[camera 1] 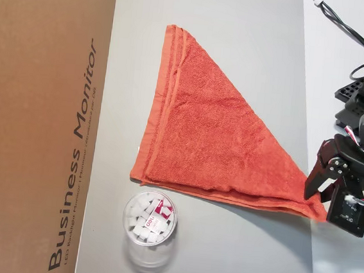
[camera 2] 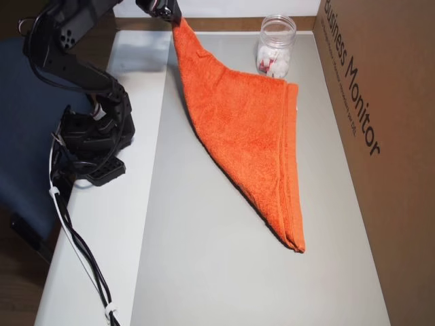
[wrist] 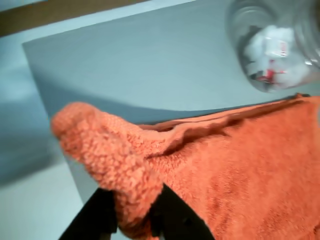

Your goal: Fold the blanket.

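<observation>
A clear plastic jar stands upright on the grey mat, well apart from the fingers, holding small white pieces and 1 red-and-white label. A brown cardboard box printed "Business Monitor" borders the mat on the side farthest from the fingers. The mat lies on a white surface. Black cables run across it.

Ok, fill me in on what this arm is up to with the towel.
The arm is folding the blanket. It already lies folded into a triangle on the grey mat. The gripper is shut on one pointed corner of the blanket, at the mat's edge nearest the arm, and in an overhead view that corner is lifted off the surface. A clear plastic cup of small white pieces stands beside the blanket's folded edge, and a cardboard box borders the mat.
</observation>
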`<action>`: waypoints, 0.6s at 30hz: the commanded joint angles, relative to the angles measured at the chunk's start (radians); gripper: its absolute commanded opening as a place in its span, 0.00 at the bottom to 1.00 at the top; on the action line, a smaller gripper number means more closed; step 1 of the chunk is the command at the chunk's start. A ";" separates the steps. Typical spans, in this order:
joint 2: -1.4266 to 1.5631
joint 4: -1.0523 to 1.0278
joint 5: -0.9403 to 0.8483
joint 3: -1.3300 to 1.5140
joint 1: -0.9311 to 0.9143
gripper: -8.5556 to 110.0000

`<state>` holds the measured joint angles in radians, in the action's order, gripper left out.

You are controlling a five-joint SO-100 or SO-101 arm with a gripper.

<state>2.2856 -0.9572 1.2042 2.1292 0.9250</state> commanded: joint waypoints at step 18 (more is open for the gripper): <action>0.218 0.014 0.008 -0.035 -0.347 0.07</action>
<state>2.4666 -0.9572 1.2072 2.1292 0.6228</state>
